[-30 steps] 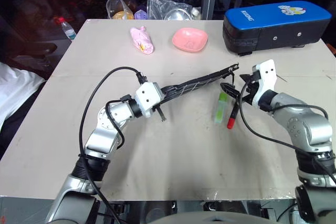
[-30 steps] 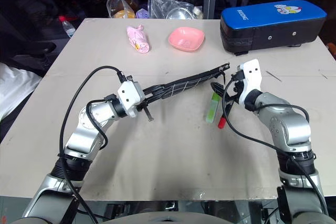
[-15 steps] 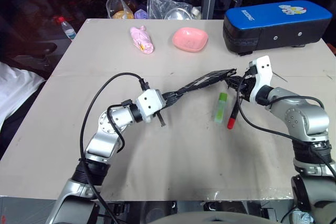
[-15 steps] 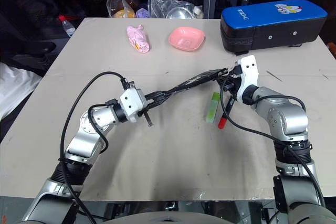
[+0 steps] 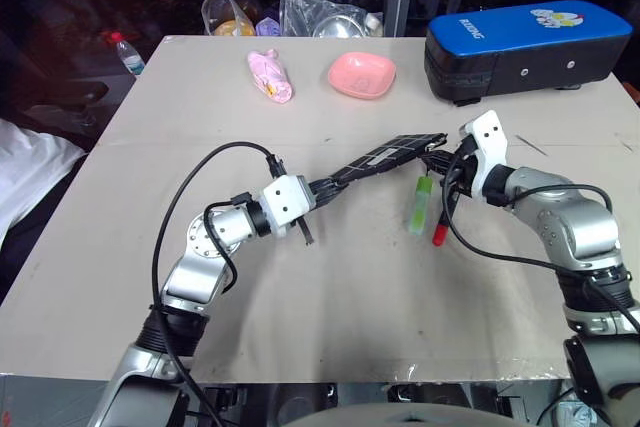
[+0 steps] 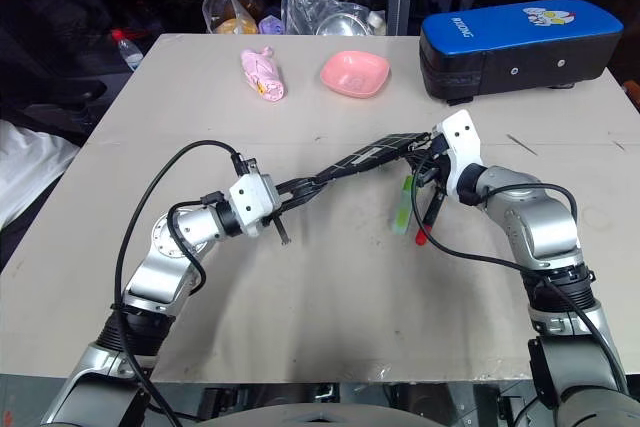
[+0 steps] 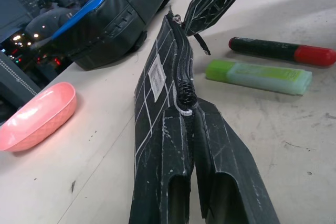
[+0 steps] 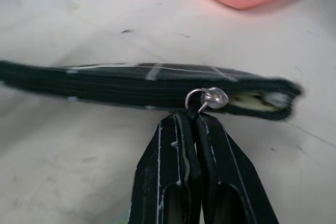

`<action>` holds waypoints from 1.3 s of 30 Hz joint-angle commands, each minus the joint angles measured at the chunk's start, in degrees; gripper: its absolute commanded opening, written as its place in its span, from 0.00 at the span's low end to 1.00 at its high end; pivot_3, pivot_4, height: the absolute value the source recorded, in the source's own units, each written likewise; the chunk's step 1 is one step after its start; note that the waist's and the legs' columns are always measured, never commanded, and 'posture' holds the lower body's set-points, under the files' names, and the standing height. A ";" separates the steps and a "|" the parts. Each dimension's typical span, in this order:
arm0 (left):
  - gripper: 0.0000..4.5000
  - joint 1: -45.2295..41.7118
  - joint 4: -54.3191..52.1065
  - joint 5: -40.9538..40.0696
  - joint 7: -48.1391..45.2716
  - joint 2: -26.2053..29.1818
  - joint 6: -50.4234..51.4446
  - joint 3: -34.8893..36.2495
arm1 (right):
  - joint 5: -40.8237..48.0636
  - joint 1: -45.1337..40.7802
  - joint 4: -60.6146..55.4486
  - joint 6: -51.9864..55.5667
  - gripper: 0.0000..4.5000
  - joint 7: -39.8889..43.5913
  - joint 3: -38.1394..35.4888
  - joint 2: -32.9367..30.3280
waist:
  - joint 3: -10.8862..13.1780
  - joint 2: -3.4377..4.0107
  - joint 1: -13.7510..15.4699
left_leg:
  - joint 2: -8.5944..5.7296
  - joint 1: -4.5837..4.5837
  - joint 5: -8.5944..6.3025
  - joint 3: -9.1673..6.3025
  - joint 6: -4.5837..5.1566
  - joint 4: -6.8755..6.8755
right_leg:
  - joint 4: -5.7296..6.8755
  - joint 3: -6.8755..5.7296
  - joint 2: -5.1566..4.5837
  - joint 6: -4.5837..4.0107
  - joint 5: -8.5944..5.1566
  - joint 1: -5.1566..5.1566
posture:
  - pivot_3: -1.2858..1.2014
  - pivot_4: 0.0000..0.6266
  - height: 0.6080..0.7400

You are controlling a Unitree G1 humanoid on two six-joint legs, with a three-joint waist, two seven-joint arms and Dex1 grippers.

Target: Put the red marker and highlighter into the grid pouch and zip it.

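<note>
- The flat black fabric grid pouch with white lines (image 5: pixel 385 155) hangs above the middle of the beige worktop (image 5: pixel 300 277), stretched edge-up between the two arms, zipper uppermost; a small white label shows on its side in the left wrist view.
- The left gripper (image 5: pixel 318 187) has its two black fingers (image 7: pixel 176 145) pressed together on the near end of the pouch, right at the end of the zipper track.
- The right gripper (image 5: pixel 447 160) has its fingers (image 8: pixel 173 156) closed on the dark zipper pull at the pouch's far end; a small silver ring (image 8: pixel 202 99) sits just above the fingertips; the end of the pouch beside the ring gapes slightly.
- The short flat light-green highlighter with a paler end (image 5: pixel 419 205) lies flat on the worktop, right of centre, under the raised end of the pouch; just beside it, toward the right edge, lies the slim black-barrelled red marker (image 5: pixel 444 215), its red end pointing at the near edge; the two are nearly parallel and apart; both are outside the pouch.
- Along the far edge: a large black case with a blue top (image 5: pixel 525 47) at the far right corner; a pink shallow dish (image 5: pixel 362 75); a pink soft toy (image 5: pixel 270 77).
</note>
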 commanded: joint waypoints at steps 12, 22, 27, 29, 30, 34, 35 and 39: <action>0.00 -0.54 -0.52 2.79 4.46 -2.67 -1.50 1.32 | -0.63 -3.66 -5.65 -1.08 0.01 5.79 5.03 1.46 | 0.00 0.00 -0.01 | 0.00 0.00 0.00 -0.01 0.00 0.01 | 0.02 -0.01 0.00 0.00 0.00 0.00 | 0.52 0.24 0.98; 0.00 -0.69 0.00 3.72 4.27 -3.88 -2.00 0.54 | -2.65 -7.36 -8.43 0.62 0.01 6.63 13.49 6.08 | 0.00 0.00 -0.08 | 0.01 0.00 0.00 -0.03 0.00 0.01 | 0.05 -0.05 0.00 0.00 0.00 -0.01 | 0.52 0.24 0.98; 0.00 -0.80 0.22 4.01 4.70 -4.28 -1.89 0.61 | -2.59 -7.09 -10.76 2.81 0.01 6.10 14.45 8.06 | 0.00 0.00 0.02 | 0.01 -0.03 0.00 -0.03 0.00 0.04 | 0.05 -0.06 -0.03 0.00 0.00 -0.01 | 0.52 0.24 0.98; 0.00 -0.74 0.35 4.23 4.94 -4.39 -1.78 0.83 | -2.96 -7.04 -10.89 2.99 0.01 6.53 13.93 7.17 | 0.00 -0.01 0.01 | 0.00 -0.03 0.00 -0.03 0.00 0.06 | 0.05 -0.06 -0.04 0.00 0.00 -0.01 | 0.52 0.24 0.98; 0.00 -0.71 0.44 4.32 5.08 -4.44 -1.69 0.97 | -2.92 -7.07 -10.80 3.29 0.07 6.46 12.92 6.49 | 0.00 -0.01 0.00 | 0.00 -0.03 0.00 -0.03 0.00 0.06 | 0.05 -0.06 -0.04 0.00 0.00 -0.01 | 0.52 0.24 0.98; 0.00 -0.72 0.50 4.51 5.95 -4.79 -1.13 1.69 | -0.24 -4.76 -13.29 5.17 0.42 5.76 5.71 3.32 | 0.00 -0.01 0.15 | 0.00 -0.04 0.00 -0.04 0.00 0.06 | 0.05 -0.08 -0.04 0.00 0.00 -0.01 | 0.52 0.24 0.98; 0.00 -0.81 0.44 4.46 6.19 -4.86 -0.84 1.94 | 1.64 -3.07 -15.61 6.97 0.52 5.54 3.15 2.43 | 0.00 -0.01 0.27 | 0.00 -0.05 0.00 -0.04 0.00 0.06 | 0.04 -0.08 -0.04 0.00 0.00 -0.01 | 0.52 0.24 0.98; 0.00 -0.83 -0.74 4.11 6.93 -5.09 0.30 2.40 | 4.36 6.19 -24.35 10.56 0.52 1.69 -4.37 0.41 | -0.01 -0.02 0.70 | 0.00 -0.08 0.00 -0.06 0.00 0.05 | 0.00 -0.09 -0.07 0.00 0.00 0.00 | 0.52 0.24 0.98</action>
